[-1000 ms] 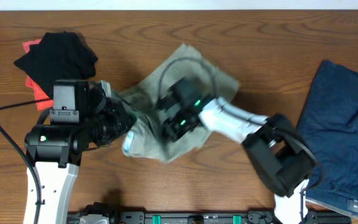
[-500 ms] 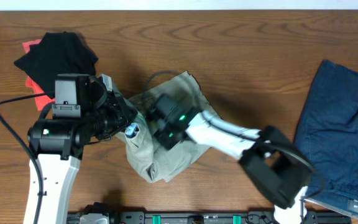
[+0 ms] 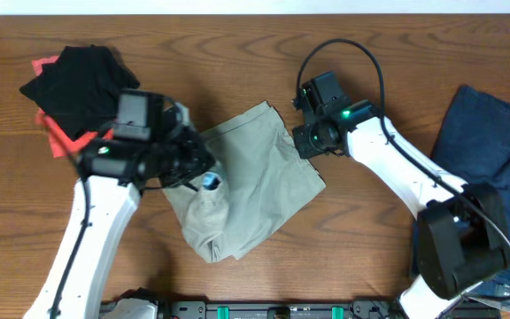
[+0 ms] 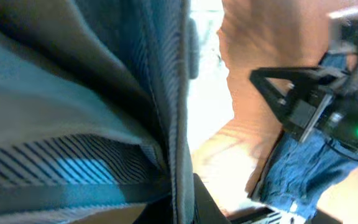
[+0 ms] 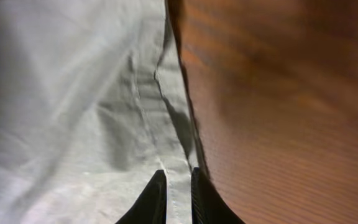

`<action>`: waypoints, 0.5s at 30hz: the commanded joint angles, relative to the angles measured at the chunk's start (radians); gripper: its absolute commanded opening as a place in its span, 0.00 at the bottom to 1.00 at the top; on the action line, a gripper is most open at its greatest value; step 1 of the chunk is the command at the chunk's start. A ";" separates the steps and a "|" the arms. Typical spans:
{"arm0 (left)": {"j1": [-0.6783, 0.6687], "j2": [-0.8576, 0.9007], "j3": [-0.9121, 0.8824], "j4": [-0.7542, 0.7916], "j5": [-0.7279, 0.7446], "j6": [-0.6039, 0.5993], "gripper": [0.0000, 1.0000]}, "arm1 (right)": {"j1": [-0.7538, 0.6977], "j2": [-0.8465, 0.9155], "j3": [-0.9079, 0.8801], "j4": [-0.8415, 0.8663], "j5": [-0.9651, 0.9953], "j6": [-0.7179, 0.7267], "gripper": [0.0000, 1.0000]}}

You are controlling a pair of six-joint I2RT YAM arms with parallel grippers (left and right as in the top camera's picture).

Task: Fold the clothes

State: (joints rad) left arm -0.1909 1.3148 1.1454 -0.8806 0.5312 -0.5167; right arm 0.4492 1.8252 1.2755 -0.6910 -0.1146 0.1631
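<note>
The khaki-beige shorts (image 3: 255,186) lie crumpled in the middle of the table. My left gripper (image 3: 204,177) is at their left edge, shut on the fabric. In the left wrist view the khaki cloth (image 4: 73,74) with a striped inner band fills the left half of the frame, pinched against the black finger (image 4: 188,199). My right gripper (image 3: 301,146) is at the shorts' upper right edge. In the right wrist view its fingers (image 5: 178,193) are nearly together over the hem of the shorts (image 5: 73,93), with a seam running between them.
Navy denim (image 3: 485,177) lies at the right edge of the table and shows in the left wrist view (image 4: 303,168). A black piece (image 3: 78,80) lies on an orange-red piece (image 3: 56,133) at the far left. Bare wood (image 5: 291,112) lies right of the hem.
My right gripper has swung from the middle of the shorts up and right to their edge. The shorts have shifted down. My left arm has shifted right and up.
</note>
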 commanded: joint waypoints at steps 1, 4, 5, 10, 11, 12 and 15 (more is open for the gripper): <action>-0.079 0.048 0.008 0.037 0.000 0.002 0.06 | 0.006 0.054 -0.044 0.005 -0.055 -0.022 0.13; -0.146 0.096 0.008 0.086 0.000 -0.014 0.06 | 0.017 0.088 -0.060 0.020 -0.055 -0.021 0.13; -0.167 0.116 0.008 0.105 0.000 -0.024 0.07 | 0.019 0.098 -0.062 0.022 -0.054 -0.018 0.13; -0.252 0.213 0.008 0.207 0.000 -0.054 0.06 | 0.019 0.124 -0.062 0.022 -0.046 0.005 0.13; -0.269 0.238 0.008 0.238 0.000 -0.066 0.06 | 0.019 0.124 -0.062 0.022 -0.046 0.005 0.13; -0.281 0.256 0.008 0.264 0.000 -0.075 0.06 | 0.018 0.124 -0.062 0.022 -0.046 0.005 0.14; -0.311 0.309 0.008 0.344 0.000 -0.083 0.08 | 0.018 0.124 -0.062 0.020 -0.046 0.005 0.19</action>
State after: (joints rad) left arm -0.4797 1.5929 1.1454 -0.5755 0.5240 -0.5781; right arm 0.4610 1.9385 1.2144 -0.6693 -0.1566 0.1596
